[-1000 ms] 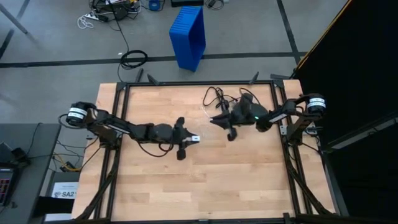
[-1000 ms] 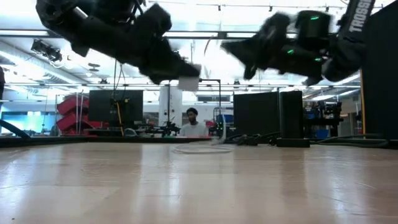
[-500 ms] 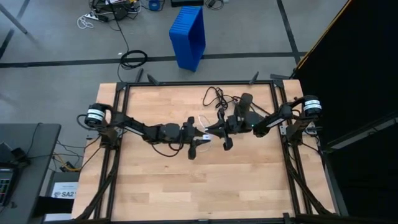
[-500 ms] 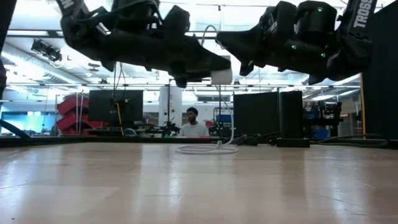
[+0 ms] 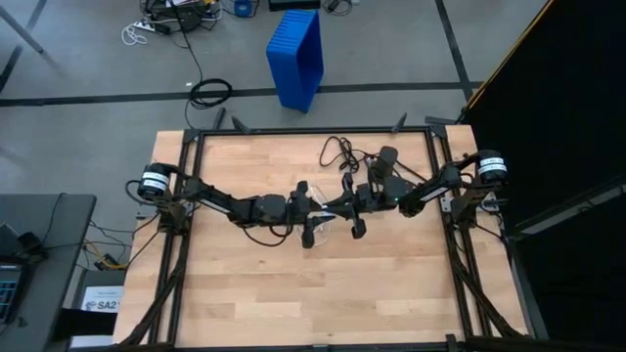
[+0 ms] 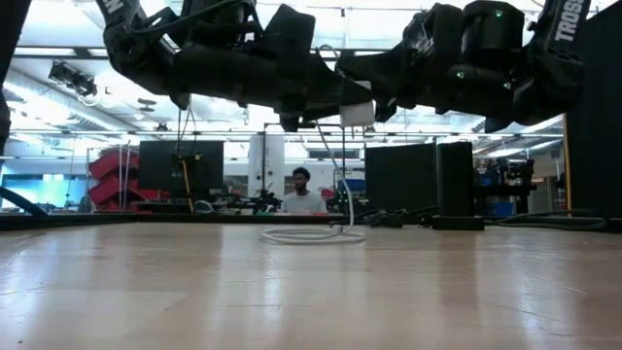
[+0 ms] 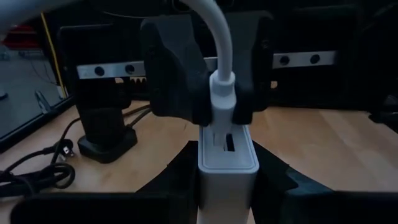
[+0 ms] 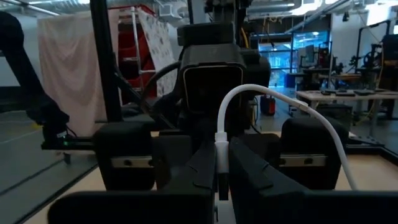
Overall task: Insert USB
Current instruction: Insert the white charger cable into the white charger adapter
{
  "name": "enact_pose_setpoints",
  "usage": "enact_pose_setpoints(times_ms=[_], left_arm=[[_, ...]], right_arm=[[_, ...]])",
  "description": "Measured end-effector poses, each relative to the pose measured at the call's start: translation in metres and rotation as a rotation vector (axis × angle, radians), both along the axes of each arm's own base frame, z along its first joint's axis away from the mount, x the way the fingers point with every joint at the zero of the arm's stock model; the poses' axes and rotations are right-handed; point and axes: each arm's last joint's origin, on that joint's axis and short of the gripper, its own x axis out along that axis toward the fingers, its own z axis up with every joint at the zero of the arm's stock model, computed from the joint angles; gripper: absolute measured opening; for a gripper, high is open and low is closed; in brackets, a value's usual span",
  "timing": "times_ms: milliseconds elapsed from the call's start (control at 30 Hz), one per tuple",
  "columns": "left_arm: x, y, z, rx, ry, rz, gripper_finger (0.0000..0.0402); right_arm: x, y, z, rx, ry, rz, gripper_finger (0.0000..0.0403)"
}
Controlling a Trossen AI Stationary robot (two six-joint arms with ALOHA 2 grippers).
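Change: both arms have closed in on each other above the table's middle; a second ago the left gripper (image 5: 315, 217) hung well to the 9 o'clock side of the right gripper (image 5: 337, 203), and now the two meet nearly tip to tip.
Left gripper: clamped on a white charger block (image 7: 227, 152), fingers pressed against its two sides, socket face turned toward the other arm.
Right gripper: fully closed on the USB plug (image 7: 222, 99), pinching it just behind the tip, with the white cable (image 8: 273, 99) arching back over the wrist.
USB: plug held in the air at the table's centre, its tip at the mouth of the block's slot (left wrist view shows them touching or very nearly so; how deep it sits I cannot tell).
Cable loop: the rest of the white lead hangs down from the plug and lies coiled on the table (image 5: 245, 293) beneath the grippers, a little toward 6 o'clock of them, seen as a flat ring (image 6: 311, 234) in the low view.
Black adapter box: stands at the table's 1 o'clock part (image 5: 387, 156), its dark cord trailing beside it, untouched.
Meaning: approach looks finished and alignment roughly set (plug and slot appear in line); what likely remains is the push home.
Risk: a slight tilt of the plug could jam it against the slot's edge.
Background: a person (image 6: 301, 194) sits far behind the table.
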Motion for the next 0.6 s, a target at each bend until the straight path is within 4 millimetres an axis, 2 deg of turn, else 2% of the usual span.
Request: enact_pose_setpoints(times_ms=[600], left_arm=[[-0.0036, 0.0017, -0.0024, -0.006, -0.014, 0.052, 0.0075]], right_arm=[[0.0002, -0.0001, -0.0011, 0.001, 0.015, 0.001, 0.0]])
